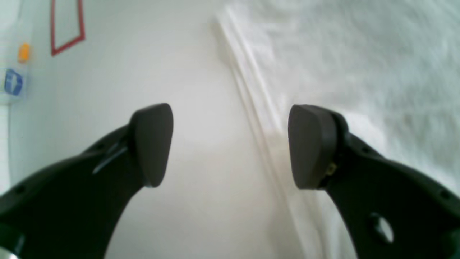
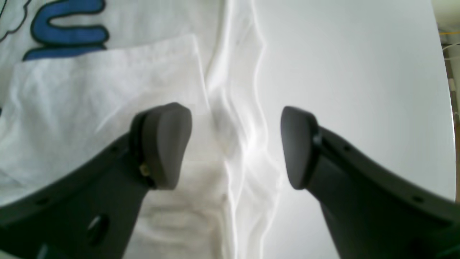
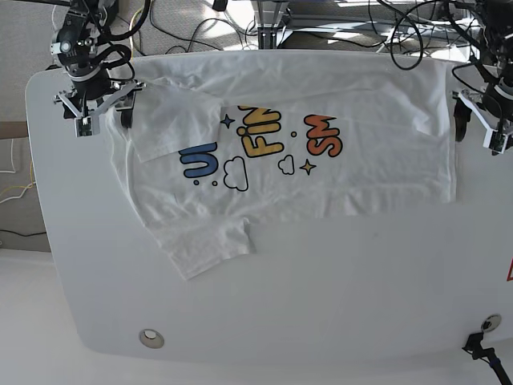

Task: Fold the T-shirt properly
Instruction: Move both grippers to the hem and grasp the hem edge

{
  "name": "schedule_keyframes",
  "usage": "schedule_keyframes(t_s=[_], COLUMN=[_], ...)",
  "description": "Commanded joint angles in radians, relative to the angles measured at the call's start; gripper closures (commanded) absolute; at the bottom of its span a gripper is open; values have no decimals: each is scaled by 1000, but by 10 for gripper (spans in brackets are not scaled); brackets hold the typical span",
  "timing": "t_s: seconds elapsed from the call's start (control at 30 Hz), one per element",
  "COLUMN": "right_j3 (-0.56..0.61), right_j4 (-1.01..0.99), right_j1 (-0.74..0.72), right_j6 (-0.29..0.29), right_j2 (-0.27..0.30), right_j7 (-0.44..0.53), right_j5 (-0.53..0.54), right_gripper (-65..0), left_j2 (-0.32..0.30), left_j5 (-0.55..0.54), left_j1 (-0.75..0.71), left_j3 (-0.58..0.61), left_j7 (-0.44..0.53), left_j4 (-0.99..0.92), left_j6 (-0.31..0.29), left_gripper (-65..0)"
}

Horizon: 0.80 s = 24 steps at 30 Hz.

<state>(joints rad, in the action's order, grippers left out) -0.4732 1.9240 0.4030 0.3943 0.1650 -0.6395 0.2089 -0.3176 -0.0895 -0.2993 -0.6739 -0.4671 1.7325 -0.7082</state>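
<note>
The white T-shirt (image 3: pixel 361 180) lies spread across the back half of the table, its blue, yellow and orange print facing up. One sleeve (image 3: pixel 172 120) is folded in over the chest, hiding part of the print. The other sleeve (image 3: pixel 207 245) sticks out toward the front. My right gripper (image 3: pixel 104 122) hovers open over the shirt's left edge; in the right wrist view its jaws (image 2: pixel 233 147) straddle the wrinkled shirt edge (image 2: pixel 237 108), holding nothing. My left gripper (image 3: pixel 478 132) hangs open at the shirt's right edge, and its wrist view (image 1: pixel 231 147) shows the hem (image 1: pixel 251 100) between the empty fingers.
The white table (image 3: pixel 321 289) has a rounded edge on the left and two round fittings (image 3: pixel 149 338) near the front. Cables lie behind the back edge (image 3: pixel 264 20). A red tape outline (image 1: pixel 66 25) and small stickers (image 1: pixel 13 82) are beside the left gripper.
</note>
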Motion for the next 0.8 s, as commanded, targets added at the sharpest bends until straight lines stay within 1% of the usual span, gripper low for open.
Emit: schedule_keyframes(t_s=[0.0,0.1,0.3,0.37,0.5,0.57,0.67,0.77], right_j3=[-3,31,89,89,89,89,89,89], right_j4=[1,-41,-171,-219,-298,-324,-355,-360], right_j1=[-42,-134,-280,-324,-393,-416,-439,-442], right_j6=[-4,-4,-4,-4,-4,-4,-4,-4], right_j2=[12,12,12,12,12,12,14,14], right_j7=[-4,-32,-32,-32,-32,-32,-32,-27], right_j5=[5,4,2,2,2,2,1,-42], right_gripper=[-409,-409,-409,-409,-409,-409,-409,-409], left_j2=[-21,-19,-22,-22,-24,-24,-18,-18], left_j5=[-8,-8,-6,-6,-6,12,106,136], left_j1=[62,182,386,437,510,538,565,582], left_j3=[21,56,119,122,168,178,178,174], left_j7=[-26,-51,-49,-48,-43,-12,51,83], left_j4=[-30,-124,-381,-452,-559,-615,-688,-751], left_j6=[10,10,10,10,10,10,10,10], left_gripper=[-475,-475,-475,-475,-475,-475,-475,-475])
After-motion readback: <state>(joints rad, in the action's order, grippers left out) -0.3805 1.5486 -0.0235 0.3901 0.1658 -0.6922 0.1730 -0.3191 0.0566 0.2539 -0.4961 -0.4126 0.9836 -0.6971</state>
